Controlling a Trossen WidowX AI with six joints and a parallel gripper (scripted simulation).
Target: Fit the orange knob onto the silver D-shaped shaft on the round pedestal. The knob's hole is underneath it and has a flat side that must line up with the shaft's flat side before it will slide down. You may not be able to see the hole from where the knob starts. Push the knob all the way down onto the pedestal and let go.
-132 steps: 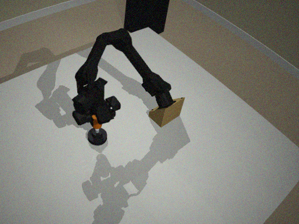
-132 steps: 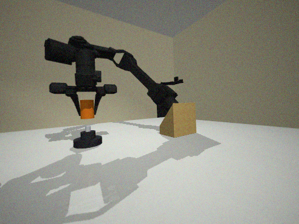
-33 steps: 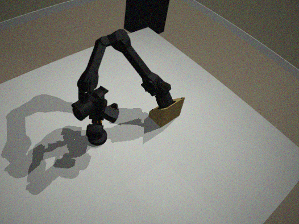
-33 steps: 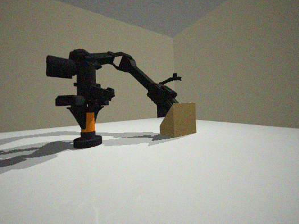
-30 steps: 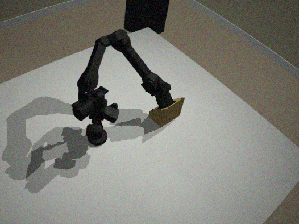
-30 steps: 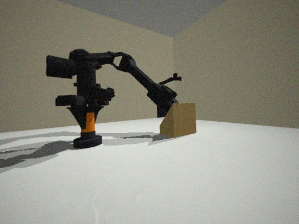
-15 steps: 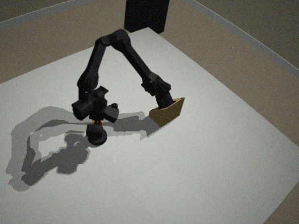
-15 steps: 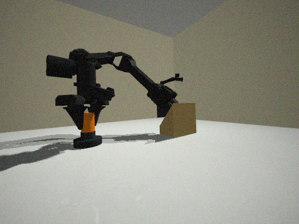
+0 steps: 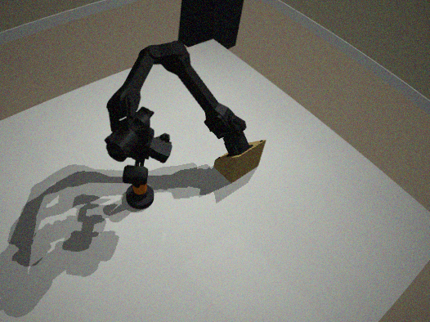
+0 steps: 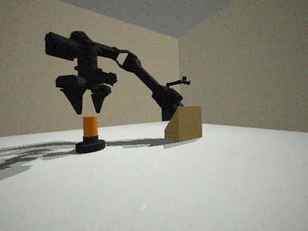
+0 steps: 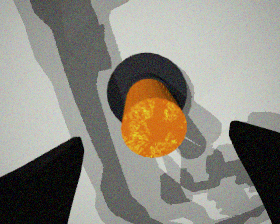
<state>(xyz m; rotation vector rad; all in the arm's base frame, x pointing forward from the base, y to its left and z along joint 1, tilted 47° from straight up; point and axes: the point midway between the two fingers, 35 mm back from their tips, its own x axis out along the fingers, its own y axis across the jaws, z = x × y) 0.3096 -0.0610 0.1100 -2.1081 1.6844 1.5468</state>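
The orange knob [image 9: 140, 189] [image 10: 90, 126] [image 11: 154, 128] stands upright on the dark round pedestal [image 9: 136, 202] [image 10: 90, 146] [image 11: 120, 85]. Its lower edge meets the pedestal's raised collar with no gap showing in the exterior view. The silver shaft is hidden, and so are the knob's hole and its flat side. My gripper [image 10: 89, 113] [image 11: 158, 137] is open and empty. Its fingertips are a little above the knob's top, one on each side, and touch nothing. In the top view the gripper's finger hides the knob's upper part.
A brown wedge-shaped block [image 9: 241, 163] [image 10: 190, 124] stands at the arm's base, to the right of the pedestal. A tall black panel [image 9: 212, 10] stands at the back in the top view. The arm's shadows lie across the white table [image 9: 286, 255] [image 10: 190, 183].
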